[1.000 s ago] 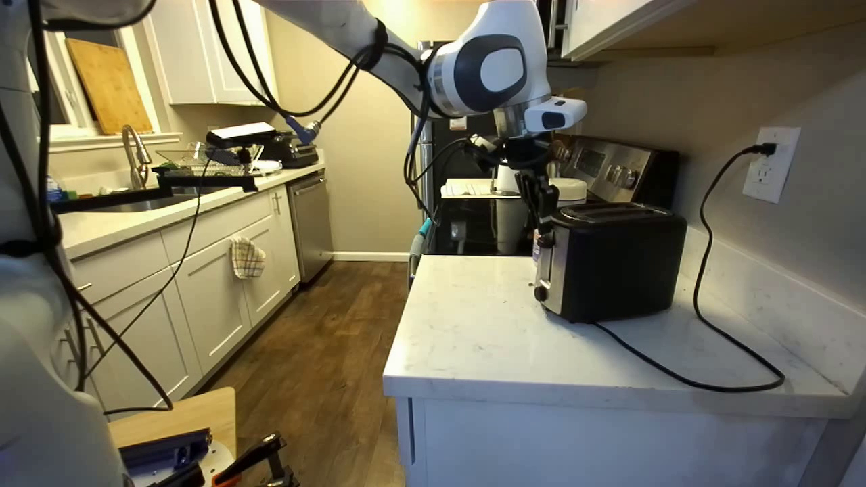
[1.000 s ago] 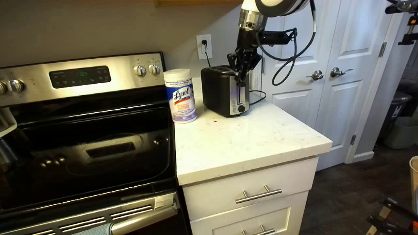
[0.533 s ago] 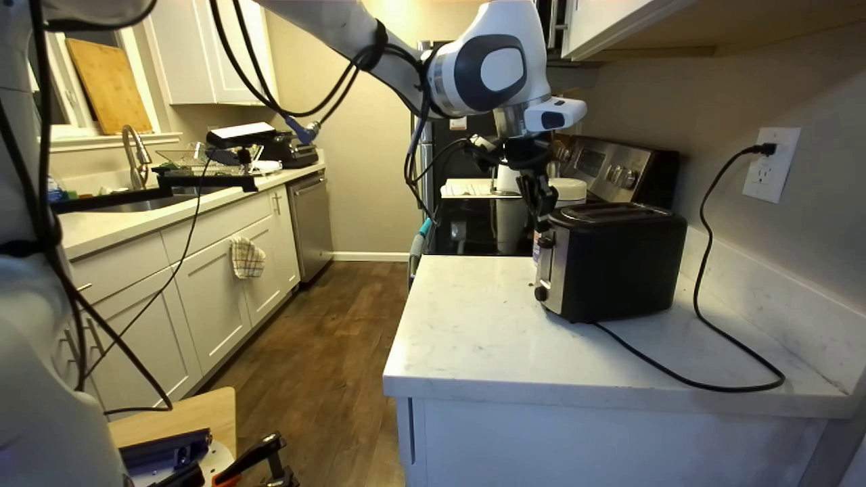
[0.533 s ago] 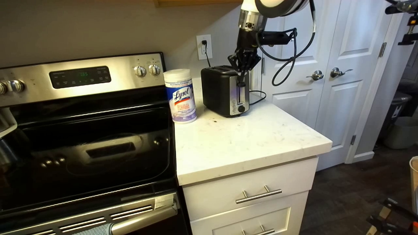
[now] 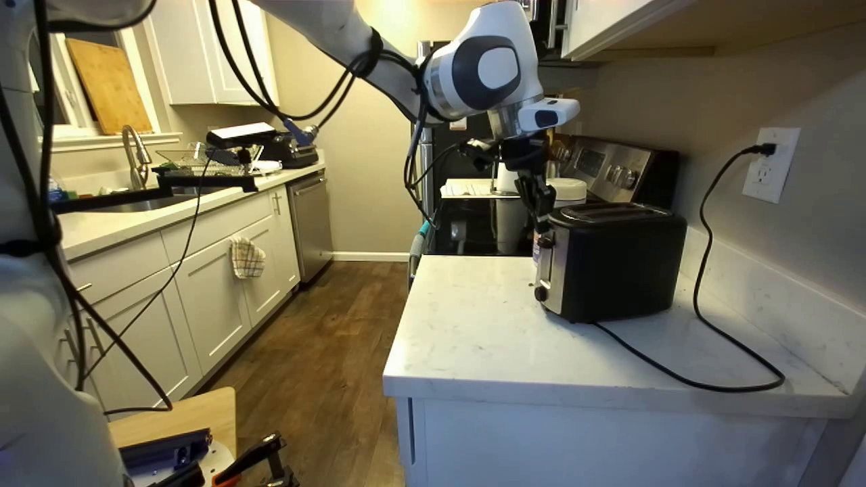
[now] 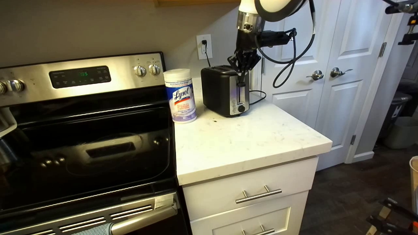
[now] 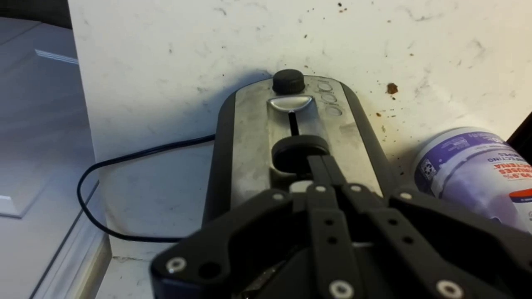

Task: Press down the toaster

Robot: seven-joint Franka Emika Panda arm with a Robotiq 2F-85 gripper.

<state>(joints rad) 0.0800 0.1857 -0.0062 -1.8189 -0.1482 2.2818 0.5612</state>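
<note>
Toaster stands upright on the pale counter, a black body with a brushed-metal end. In an exterior view, with it as the centre of the dial, left to right: the black stove is at 8 o'clock, the upright Lysol canister just beside the toaster at 9, the wall outlet with a black plug in it at 11, and 2 white doors at 3.

On the same dial in the wrist view, again left to right, the black cord loops out at 9 o'clock, a black knob sits at 12, and the black lever is at the middle, its slot running toward 12. The gripper reaches in from 5 o'clock, its 2 fingers together, side by side; their tips overlap the lever's edge, and whether they touch it I cannot tell. 3 buttons sit at 1 o'clock, a brown spot marks the counter at 2, and the canister shows just past 3.

In both exterior views the lever is high on the metal end, and the gripper points down toward it, near 6 o'clock.
</note>
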